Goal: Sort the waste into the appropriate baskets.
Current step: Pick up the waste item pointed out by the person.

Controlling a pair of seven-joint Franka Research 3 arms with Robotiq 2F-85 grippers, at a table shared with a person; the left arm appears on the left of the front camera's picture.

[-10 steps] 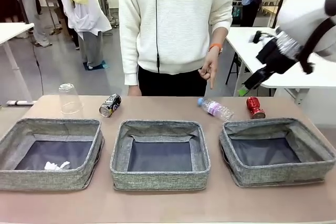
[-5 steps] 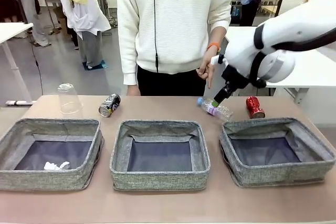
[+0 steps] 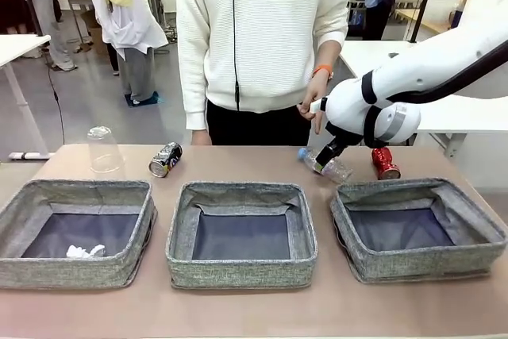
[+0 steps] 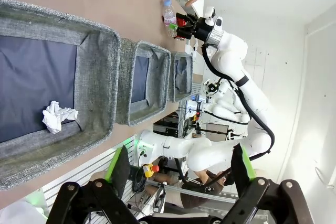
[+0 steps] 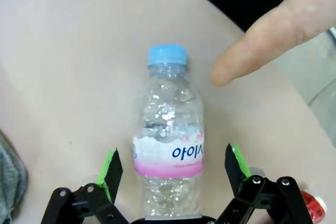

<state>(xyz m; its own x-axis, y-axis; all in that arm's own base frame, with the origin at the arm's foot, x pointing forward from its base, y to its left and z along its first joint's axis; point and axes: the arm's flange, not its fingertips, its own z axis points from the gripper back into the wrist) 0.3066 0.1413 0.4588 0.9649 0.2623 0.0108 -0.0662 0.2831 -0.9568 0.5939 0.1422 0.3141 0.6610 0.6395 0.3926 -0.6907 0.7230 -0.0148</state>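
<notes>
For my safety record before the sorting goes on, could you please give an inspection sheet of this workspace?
Surface: beige table, bare between things.
Job's things: three grey woven-fabric baskets in a row; crumpled white paper ball in left basket; behind them upturned clear plastic cup, black-silver can, clear plastic bottle with blue cap, red can.
Clutter: nothing seen.
Tools: right tool open, astride bottle; left tool open, empty.
Cables: thin black cord down person's white sweater.
Surroundings: person's hand pointing at bottle; white tables beyond.
</notes>
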